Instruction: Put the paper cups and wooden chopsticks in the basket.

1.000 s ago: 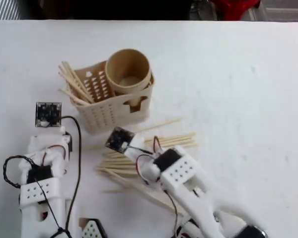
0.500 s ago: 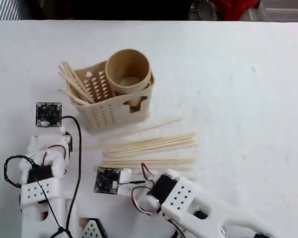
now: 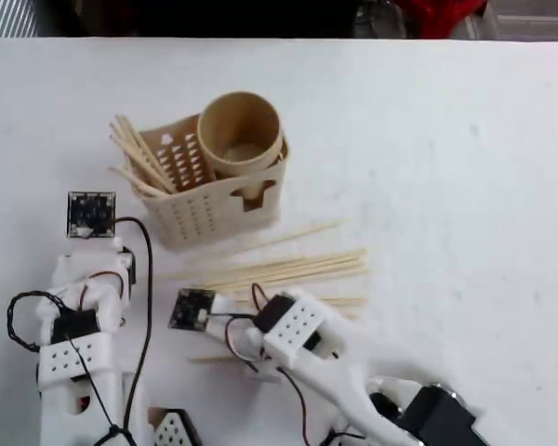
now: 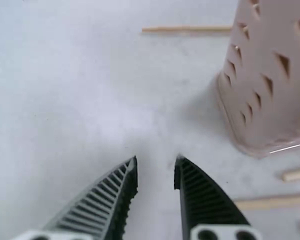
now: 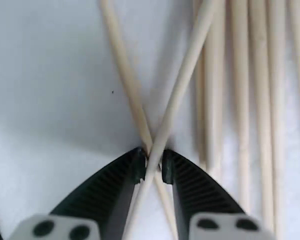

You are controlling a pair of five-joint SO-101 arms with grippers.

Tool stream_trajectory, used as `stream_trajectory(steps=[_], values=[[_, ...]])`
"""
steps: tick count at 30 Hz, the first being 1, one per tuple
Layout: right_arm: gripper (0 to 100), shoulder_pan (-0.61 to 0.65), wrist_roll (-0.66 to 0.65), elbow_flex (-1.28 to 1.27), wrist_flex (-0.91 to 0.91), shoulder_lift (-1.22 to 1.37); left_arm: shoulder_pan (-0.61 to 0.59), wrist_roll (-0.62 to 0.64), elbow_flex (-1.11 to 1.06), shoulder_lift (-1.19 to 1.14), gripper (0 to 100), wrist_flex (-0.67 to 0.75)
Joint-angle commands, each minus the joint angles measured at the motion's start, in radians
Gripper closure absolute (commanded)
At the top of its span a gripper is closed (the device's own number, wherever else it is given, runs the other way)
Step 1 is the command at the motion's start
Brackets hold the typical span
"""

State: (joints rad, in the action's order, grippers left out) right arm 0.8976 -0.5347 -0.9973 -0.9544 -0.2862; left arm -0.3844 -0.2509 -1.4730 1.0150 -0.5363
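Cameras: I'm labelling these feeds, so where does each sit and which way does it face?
High view: fixed above the table, looking down on basket, cup and chopsticks; both arms show.
Left wrist view: on the left arm, facing down past its open jaws at table beside the basket.
Right wrist view: on the right arm, facing down past its jaws, shut on crossed chopsticks.
Shared: high and left wrist views both show the basket.
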Motion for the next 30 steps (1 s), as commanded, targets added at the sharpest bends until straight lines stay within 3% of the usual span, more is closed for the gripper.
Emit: stream_trajectory(steps=[1,5,12,20,26,30], values=[[89.0,-0.073,-0.060,0.107,-0.022,0.013,0.008,-0.012,0.008,-0.007,86,0.021],[98.8,-0.104,-0.101,0.187,-0.053,0.047,0.008,-0.012,0.008,-0.007,86,0.021],[98.1,-0.111,-0.101,0.206,-0.056,0.030,0.008,-0.012,0.008,-0.007,86,0.025],[98.1,-0.111,-0.101,0.232,-0.216,-0.282,0.008,-0.012,0.008,-0.007,86,0.025],[98.1,-0.111,-0.048,0.493,-0.406,-0.558,0.008,-0.012,0.008,-0.007,86,0.025],[98.1,-0.108,0.058,0.717,-0.361,-0.611,0.008,-0.012,0.008,-0.007,86,0.026]])
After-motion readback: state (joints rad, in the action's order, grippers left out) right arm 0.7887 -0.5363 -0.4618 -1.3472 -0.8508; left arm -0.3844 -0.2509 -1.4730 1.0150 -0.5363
